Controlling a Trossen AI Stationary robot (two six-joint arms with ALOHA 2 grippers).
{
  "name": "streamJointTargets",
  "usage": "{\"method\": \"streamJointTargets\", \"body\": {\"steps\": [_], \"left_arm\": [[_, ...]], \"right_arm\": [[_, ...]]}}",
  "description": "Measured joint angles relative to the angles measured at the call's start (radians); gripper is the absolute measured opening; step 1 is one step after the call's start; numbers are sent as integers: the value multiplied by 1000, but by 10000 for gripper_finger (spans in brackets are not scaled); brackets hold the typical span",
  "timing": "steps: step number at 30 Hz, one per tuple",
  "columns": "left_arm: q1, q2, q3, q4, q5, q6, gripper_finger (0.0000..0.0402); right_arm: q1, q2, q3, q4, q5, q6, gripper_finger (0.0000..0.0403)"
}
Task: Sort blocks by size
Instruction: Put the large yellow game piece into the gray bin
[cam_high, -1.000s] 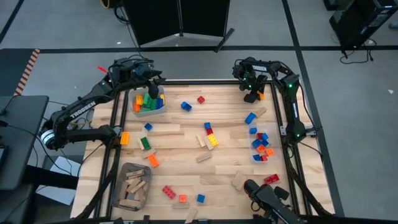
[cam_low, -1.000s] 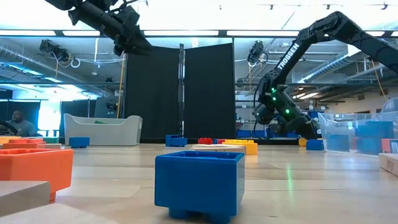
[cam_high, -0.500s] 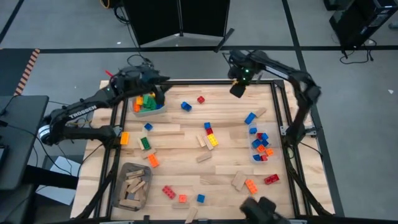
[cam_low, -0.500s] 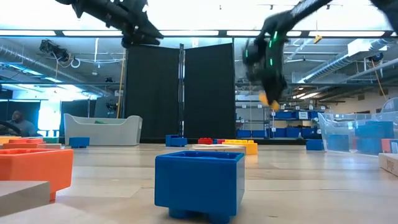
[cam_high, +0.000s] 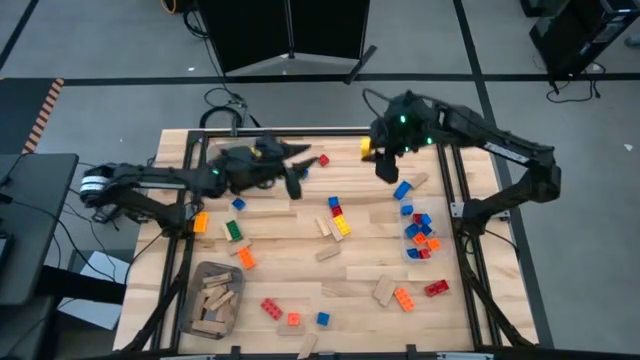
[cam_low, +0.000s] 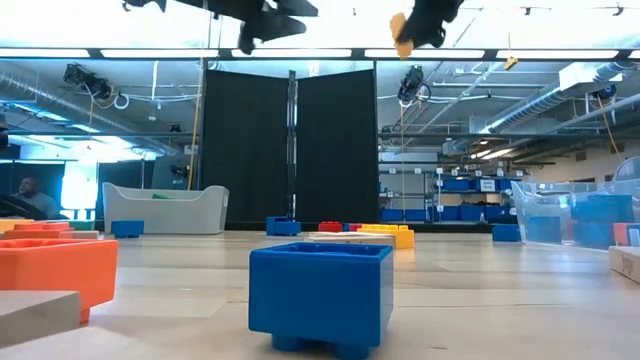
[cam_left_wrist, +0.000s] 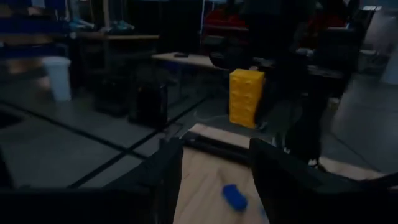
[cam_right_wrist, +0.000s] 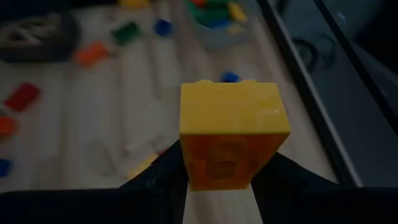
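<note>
My right gripper (cam_high: 378, 158) hangs high over the table's far edge, shut on a yellow studded block (cam_high: 367, 148) that fills the right wrist view (cam_right_wrist: 231, 127) and shows at the top of the low view (cam_low: 400, 24). My left gripper (cam_high: 296, 178) reaches level over the table's far middle, open with nothing between its fingers (cam_left_wrist: 214, 177); it faces the yellow block (cam_left_wrist: 247, 97). Other blocks lie loose on the table: a red one (cam_high: 322, 160), a blue one (cam_high: 403, 190), a red-yellow-blue cluster (cam_high: 337, 216). My right gripper pinches the yellow block between its two fingers, on two opposite sides of its near end (cam_right_wrist: 229, 169). The fingers slant down from above. The block sticks out past the fingertips and is lifted clear of the table.
A clear bin (cam_high: 419, 236) with blue, red and orange blocks sits at the right edge. A grey bin (cam_high: 213, 298) with wooden pieces sits at the near left. More blocks and wooden pieces (cam_high: 384, 291) lie along the near edge. A large blue block (cam_low: 320, 295) stands close in the low view.
My right gripper has risen steeply from the table's far right corner and swung toward the left along the far edge, lifting the yellow block clear. My left gripper has swept from over the far left corner toward the table's middle, staying high and open.
</note>
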Motion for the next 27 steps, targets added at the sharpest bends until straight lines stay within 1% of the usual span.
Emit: {"method": "streamJointTargets", "body": {"steps": [2,4,7,11,16,22,27], "left_arm": [[-24,62,0,92,-4,1,193],[-41,119,14,144,-3,1,193],[-57,192,45,163,15,1,193],[-73,258,81,167,79,1,193],[-78,276,99,174,212,9,193],[-69,275,99,234,291,32,193],[-56,276,99,225,304,33,193]], "right_arm": [[64,-17,-25,46,0,22,150],[124,-32,-57,94,5,32,150],[202,-41,-100,163,41,36,150],[264,-37,-139,187,92,66,150],[303,-37,-171,188,138,102,150],[329,-35,-189,200,162,112,150],[331,-34,-212,266,164,123,150]]}}
